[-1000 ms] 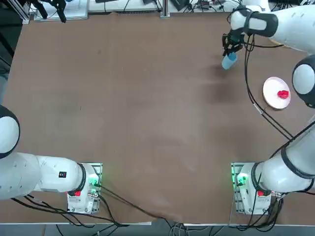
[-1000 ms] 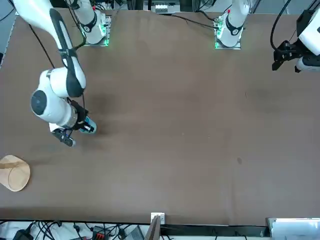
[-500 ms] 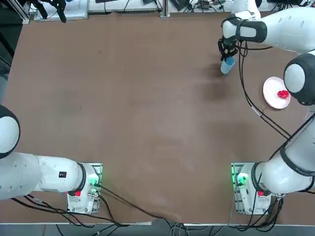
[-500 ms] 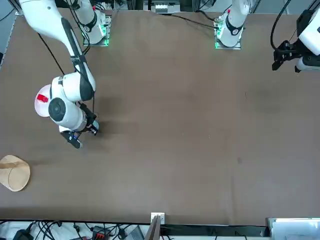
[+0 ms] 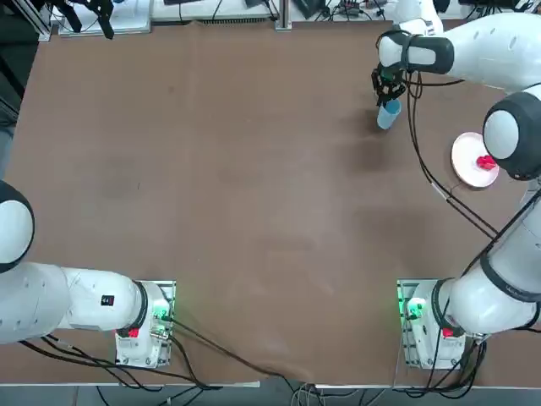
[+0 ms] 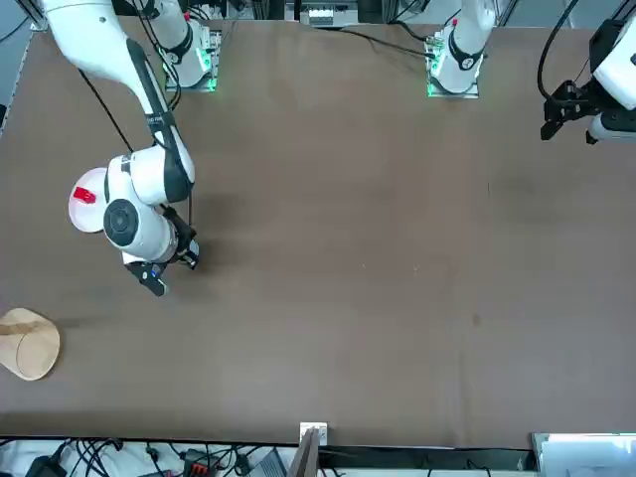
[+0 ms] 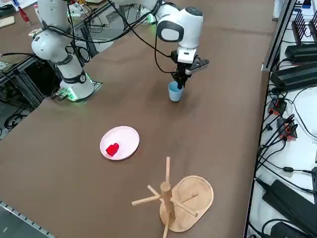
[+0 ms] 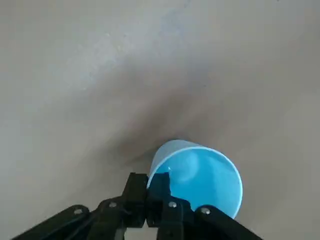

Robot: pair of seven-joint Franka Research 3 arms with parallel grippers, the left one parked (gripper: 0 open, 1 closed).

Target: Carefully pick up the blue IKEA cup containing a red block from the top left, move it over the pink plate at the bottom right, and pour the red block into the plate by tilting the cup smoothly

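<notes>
The blue IKEA cup point(image 5: 389, 115) stands upright at the table's far right, its rim pinched by my right gripper point(image 5: 388, 95), which is shut on the cup wall point(image 8: 200, 176). From the wrist, the gripper point(image 8: 152, 187) has one finger inside the rim, and the cup's inside looks empty. In the side view the cup point(image 7: 175, 92) hangs from the gripper point(image 7: 178, 85) at table level; whether it touches the table I cannot tell. The red block point(image 5: 485, 162) lies on the pink plate point(image 5: 467, 150), nearer the robot and to the right of the cup. Plate point(image 7: 126, 136) and block point(image 7: 112, 148) show clearly from the side.
A tan wooden oval stand with pegs point(image 7: 181, 196) sits beyond the plate near the table's far right corner, also visible as the wooden stand point(image 6: 28, 343) in the front view. A black cable from the arm runs across the table between cup and plate.
My right gripper has carried the cup a little further left, away from the plate, and the cup has come more upright. The red block stays on the plate.
</notes>
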